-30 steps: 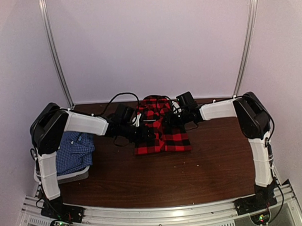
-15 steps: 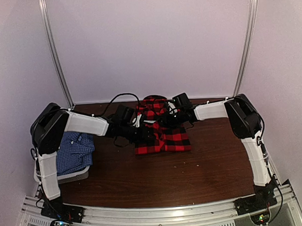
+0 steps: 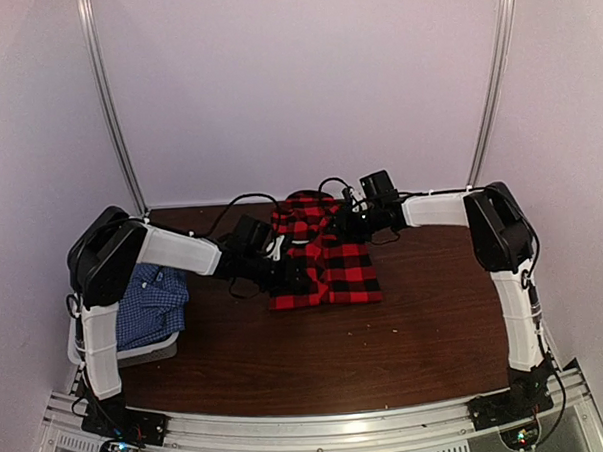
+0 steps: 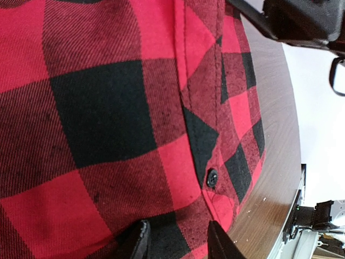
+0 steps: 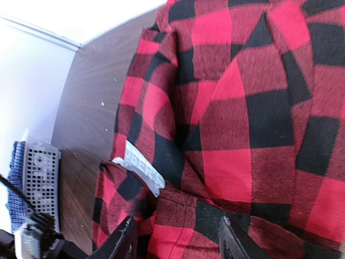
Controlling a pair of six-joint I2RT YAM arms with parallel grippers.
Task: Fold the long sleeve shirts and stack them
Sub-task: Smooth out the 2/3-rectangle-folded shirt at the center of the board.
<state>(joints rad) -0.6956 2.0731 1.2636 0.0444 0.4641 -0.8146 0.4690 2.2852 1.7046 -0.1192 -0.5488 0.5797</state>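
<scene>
Left pincer (image 4: pixel 175 243): jaws part shut, low over the left part of the red plaid shirt (image 3: pixel 328 270), nothing pinched.
Right pincer (image 5: pixel 178 240): jaws spread over the shirt's collar end, near the white label (image 5: pixel 141 168); contact cannot be told.
Plaid shirt: lies folded at the middle of the desk (image 3: pixel 387 352), toward the back.
Basket (image 3: pixel 147 351), at the desk's left edge: holds the blue checked shirt (image 3: pixel 150 298).

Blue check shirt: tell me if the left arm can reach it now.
Probably yes. The blue check shirt lies uncovered in the basket beside that arm's base; the left hand need only pull back from the plaid shirt.
</scene>
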